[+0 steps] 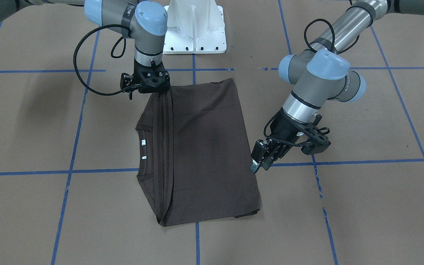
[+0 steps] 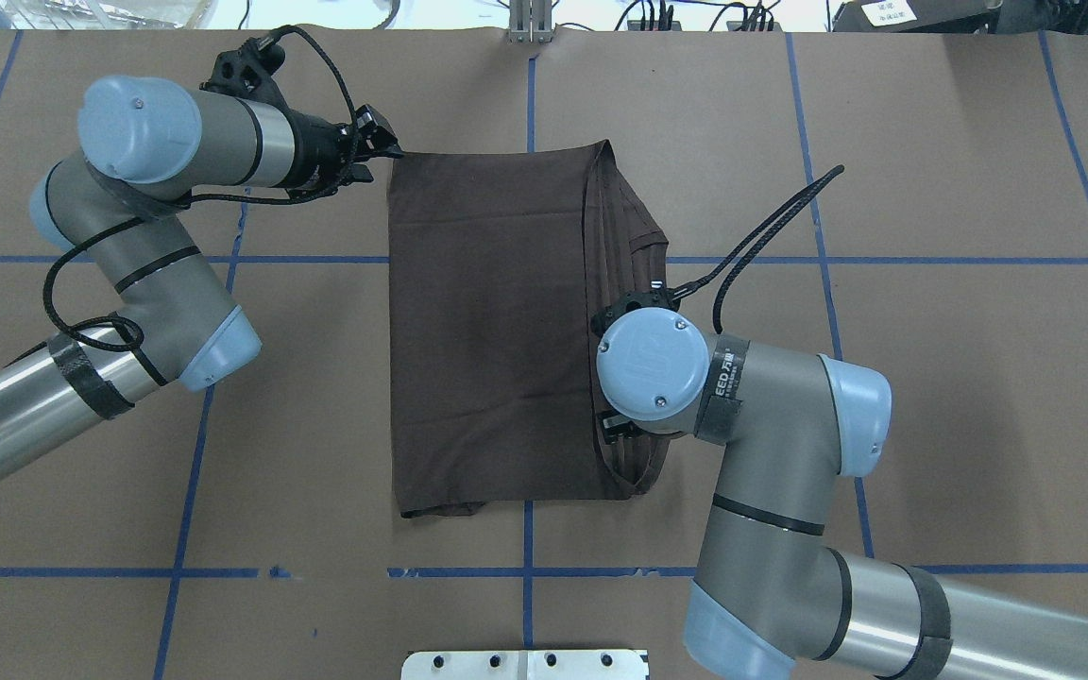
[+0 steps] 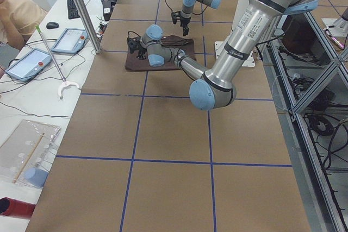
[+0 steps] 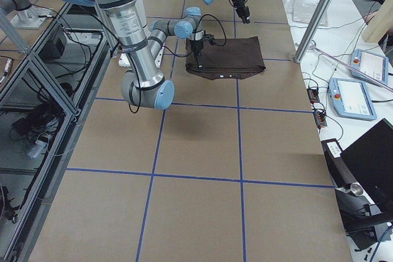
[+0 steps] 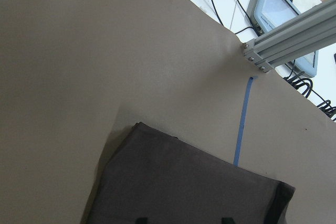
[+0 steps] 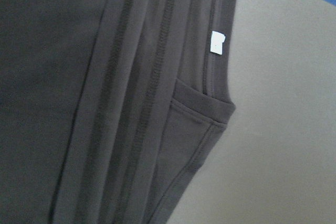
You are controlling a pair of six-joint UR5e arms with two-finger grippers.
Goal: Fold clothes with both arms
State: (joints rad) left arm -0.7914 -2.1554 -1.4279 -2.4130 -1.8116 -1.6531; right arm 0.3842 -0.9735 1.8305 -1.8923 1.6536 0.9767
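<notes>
The dark brown T-shirt (image 1: 208, 147) lies folded into a rectangle in the middle of the table (image 1: 363, 202). Its stacked folded edges, collar (image 1: 140, 154) and white neck tags (image 6: 217, 42) are on the robot's right side. My left gripper (image 1: 259, 162) hovers just outside the shirt's far left corner (image 2: 393, 165). Its two fingertips show apart at the bottom edge of the left wrist view, open and empty. My right gripper (image 1: 150, 84) points straight down on the near right corner of the shirt (image 2: 487, 331). Its fingers are open and empty.
The white base pedestal (image 1: 194, 29) stands at the robot's side of the table. Blue tape lines (image 1: 197, 235) cross the brown surface. An aluminium post (image 5: 283, 35) and tablets (image 3: 70, 39) stand beyond the far edge, and an operator (image 3: 16, 9) sits there.
</notes>
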